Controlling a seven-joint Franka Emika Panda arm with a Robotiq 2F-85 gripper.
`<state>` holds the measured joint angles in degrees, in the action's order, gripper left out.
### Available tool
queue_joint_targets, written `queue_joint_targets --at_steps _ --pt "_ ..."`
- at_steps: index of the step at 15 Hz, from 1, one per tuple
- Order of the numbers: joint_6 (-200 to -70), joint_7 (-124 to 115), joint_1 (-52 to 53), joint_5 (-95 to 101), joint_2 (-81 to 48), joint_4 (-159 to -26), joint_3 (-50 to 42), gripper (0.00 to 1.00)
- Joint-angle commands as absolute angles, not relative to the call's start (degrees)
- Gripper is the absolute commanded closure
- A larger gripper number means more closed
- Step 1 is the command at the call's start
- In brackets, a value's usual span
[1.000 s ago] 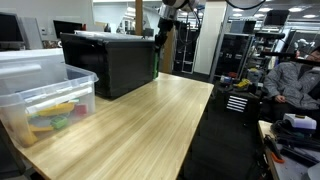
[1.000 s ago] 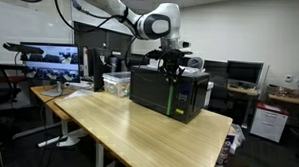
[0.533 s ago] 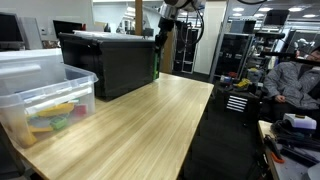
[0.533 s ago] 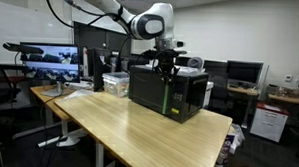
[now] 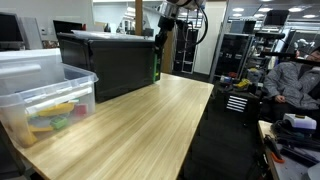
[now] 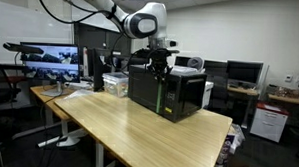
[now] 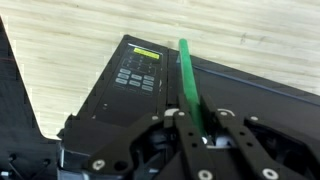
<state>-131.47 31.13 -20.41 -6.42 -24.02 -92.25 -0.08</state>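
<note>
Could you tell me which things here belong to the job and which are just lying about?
In hand: gripper closed on the green handle of the microwave.
Just lying about: plastic bin, monitor.

microwave (image 5: 105, 65) on the table (image 5: 150, 120), bin (image 5: 40, 90) beside it, gripper (image 7: 197, 125) around its door handle (image 7: 188, 75)

— Where's the tool (image 6: 157, 70)?
— At the top of the green handle (image 6: 165, 98), on the black microwave (image 6: 146, 93).
— And the microwave?
— On the wooden tabletop (image 6: 128, 135), toward its right end.
</note>
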Motion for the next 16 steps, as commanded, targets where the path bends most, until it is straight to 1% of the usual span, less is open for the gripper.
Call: queue_joint_targets --at_steps 1,9,16 --pt "-130.2 34.8 -18.7 -8.8 -18.1 -99.5 1.5 0.92" --pt "-130.1 42.1 -16.6 -10.0 -12.9 -106.0 3.0 0.92" --pt "-129.2 46.2 -13.7 -10.0 -9.7 -109.7 2.0 0.92"
